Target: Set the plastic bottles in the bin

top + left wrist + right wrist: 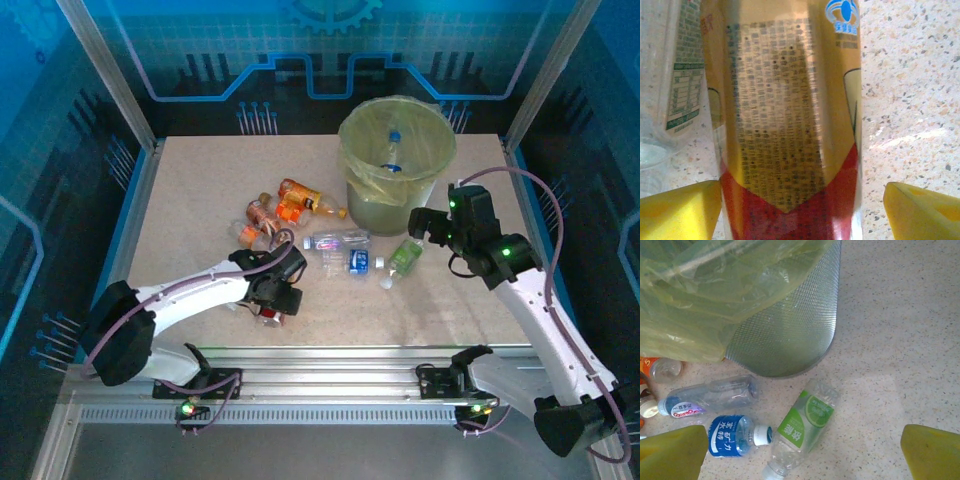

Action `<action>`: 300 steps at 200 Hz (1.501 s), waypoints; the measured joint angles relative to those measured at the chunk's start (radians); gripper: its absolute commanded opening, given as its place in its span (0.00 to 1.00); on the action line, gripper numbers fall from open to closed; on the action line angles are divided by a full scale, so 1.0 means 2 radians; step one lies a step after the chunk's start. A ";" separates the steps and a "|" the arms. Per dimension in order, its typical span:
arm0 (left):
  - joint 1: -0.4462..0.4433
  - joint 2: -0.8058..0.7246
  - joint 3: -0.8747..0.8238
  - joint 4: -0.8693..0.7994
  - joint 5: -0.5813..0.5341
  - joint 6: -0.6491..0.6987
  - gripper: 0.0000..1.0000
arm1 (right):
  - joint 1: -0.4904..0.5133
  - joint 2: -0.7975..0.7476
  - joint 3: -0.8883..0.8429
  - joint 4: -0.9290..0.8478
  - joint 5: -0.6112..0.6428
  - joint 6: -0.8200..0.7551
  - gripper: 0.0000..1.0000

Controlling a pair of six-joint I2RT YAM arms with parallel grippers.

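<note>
A bottle with a yellow and red label (790, 125) lies between the yellow fingers of my left gripper (802, 210). The left finger is against it, and a gap remains at the right finger (920, 210). That gripper (275, 305) is low at the table's front left. My right gripper (805, 452) hangs open over a clear green-labelled bottle (802, 430) lying beside the bin (790, 340). Nearby lie a blue-labelled bottle (732, 435) and a clear bottle (710, 397). The bin (445, 150) stands at the back with a bottle inside (393, 155). My right gripper (425, 225) is just right of it.
Orange (300, 200) and brown (262, 213) bottles lie in a cluster left of the bin. Another clear bottle with a green-and-white label (680, 75) lies just left of the one between my left fingers. Metal frame posts and rails edge the table.
</note>
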 measured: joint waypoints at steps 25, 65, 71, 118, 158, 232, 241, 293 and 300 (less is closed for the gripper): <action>-0.002 0.006 -0.007 0.016 0.000 -0.008 0.85 | 0.000 0.001 -0.003 0.009 -0.009 0.001 1.00; -0.014 0.018 -0.027 0.034 0.000 -0.022 0.84 | 0.000 0.001 -0.004 0.017 -0.020 0.001 1.00; -0.016 0.020 -0.029 0.037 0.000 -0.024 0.83 | 0.000 0.001 -0.004 0.019 -0.022 0.001 1.00; -0.032 0.027 -0.041 0.057 -0.002 -0.037 0.70 | 0.000 0.000 -0.007 0.025 -0.035 0.002 1.00; -0.044 0.019 -0.043 0.075 -0.017 -0.038 0.62 | 0.000 -0.001 -0.007 0.027 -0.061 0.003 1.00; -0.059 -0.167 -0.080 0.147 -0.059 -0.005 0.58 | 0.002 0.007 0.020 0.040 -0.159 0.003 0.94; -0.059 -0.190 -0.088 0.170 -0.062 0.009 0.58 | 0.003 0.011 0.024 0.044 -0.176 0.003 0.93; -0.059 -0.216 -0.109 0.333 -0.055 0.120 0.59 | 0.029 0.057 0.076 0.077 -0.270 -0.004 0.85; -0.059 -0.209 -0.109 0.358 -0.049 0.135 0.59 | 0.031 0.067 0.087 0.083 -0.282 -0.006 0.84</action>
